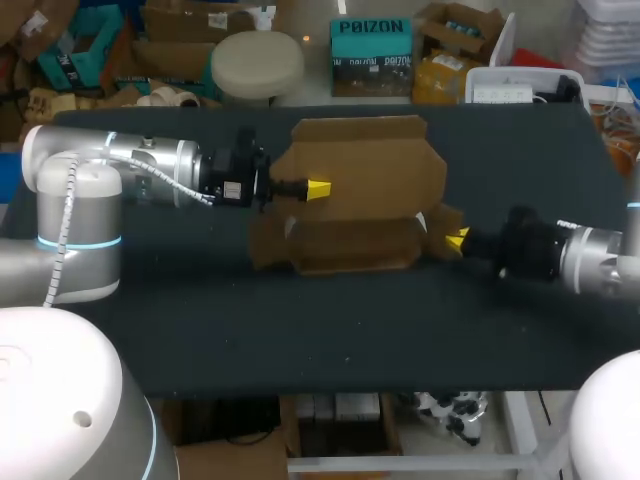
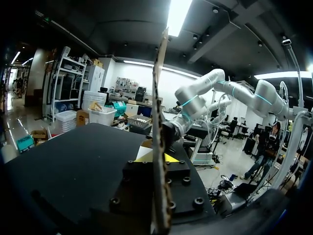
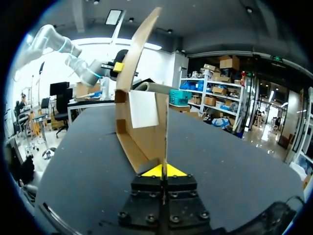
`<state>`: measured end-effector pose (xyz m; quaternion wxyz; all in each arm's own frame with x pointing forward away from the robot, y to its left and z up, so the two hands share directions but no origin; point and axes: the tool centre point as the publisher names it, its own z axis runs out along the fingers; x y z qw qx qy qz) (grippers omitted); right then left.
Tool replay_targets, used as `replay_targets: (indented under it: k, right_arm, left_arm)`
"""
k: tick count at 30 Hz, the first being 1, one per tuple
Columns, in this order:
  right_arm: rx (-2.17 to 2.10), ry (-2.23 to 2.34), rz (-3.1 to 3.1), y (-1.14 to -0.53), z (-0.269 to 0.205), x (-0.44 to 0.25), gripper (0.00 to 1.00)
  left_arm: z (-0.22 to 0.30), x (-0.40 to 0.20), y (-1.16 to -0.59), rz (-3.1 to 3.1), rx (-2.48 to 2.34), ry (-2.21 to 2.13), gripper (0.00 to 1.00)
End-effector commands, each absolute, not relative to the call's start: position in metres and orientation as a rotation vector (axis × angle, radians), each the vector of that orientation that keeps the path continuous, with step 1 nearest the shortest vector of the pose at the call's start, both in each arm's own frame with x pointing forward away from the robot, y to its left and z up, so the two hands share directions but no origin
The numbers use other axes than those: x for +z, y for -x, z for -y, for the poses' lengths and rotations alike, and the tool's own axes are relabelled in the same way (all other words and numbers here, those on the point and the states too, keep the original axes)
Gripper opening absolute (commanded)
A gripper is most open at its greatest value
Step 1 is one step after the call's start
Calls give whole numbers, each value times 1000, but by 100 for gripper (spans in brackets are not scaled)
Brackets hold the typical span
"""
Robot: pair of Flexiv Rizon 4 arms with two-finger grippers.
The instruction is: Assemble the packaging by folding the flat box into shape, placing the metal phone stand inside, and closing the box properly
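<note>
Brown cardboard, the half-folded box (image 1: 350,195) sits at the middle of the dark surface (image 1: 200,330). Its broad panel stands raised on the 12 o'clock side and its lower part rests toward 6. We judge it is held from both ends so that one panel can be creased against another without the blank sliding.

Our left tool (image 1: 318,188) meets the box at its 9 o'clock. Its fingers are pressed together on the edge of the broad panel, which runs up between them in the left wrist view. Our right tool (image 1: 456,240), at 4 o'clock, is pinched onto a thin side flap (image 1: 445,218). A white sheet (image 3: 143,108) shows inside the box. We cannot see the metal phone stand.
</note>
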<state>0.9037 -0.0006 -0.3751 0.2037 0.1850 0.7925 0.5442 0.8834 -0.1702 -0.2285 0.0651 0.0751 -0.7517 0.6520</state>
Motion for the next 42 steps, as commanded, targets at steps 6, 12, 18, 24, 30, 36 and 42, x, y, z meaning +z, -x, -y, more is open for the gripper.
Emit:
replay_targets:
  k: [6, 12, 18, 24, 30, 36, 42]
  right_arm:
    - [1504, -543, -2161, -889, -8, -377, 0]
    - [1494, -568, -2154, -884, -13, -377, 0]
    - [1482, -623, -2131, -880, -18, -378, 0]
    - [1470, -694, -2095, -879, -22, -380, 0]
    - [1445, -756, -2063, -876, -29, -381, 0]
    - [1418, -796, -2040, -872, -38, -381, 18]
    - [1402, -840, -2021, -868, -44, -381, 36]
  left_arm:
    - [168, -232, -883, 2269, 1963, -225, 0]
    - [168, -232, -883, 2269, 1963, -225, 0]
    - [168, -232, -883, 2269, 1963, -225, 0]
    - [168, -232, -883, 2269, 1963, -225, 0]
    - [168, -232, -883, 2269, 1963, -225, 0]
    - [168, -232, -883, 2269, 1963, -225, 0]
    - [168, -232, -883, 2269, 1963, -225, 0]
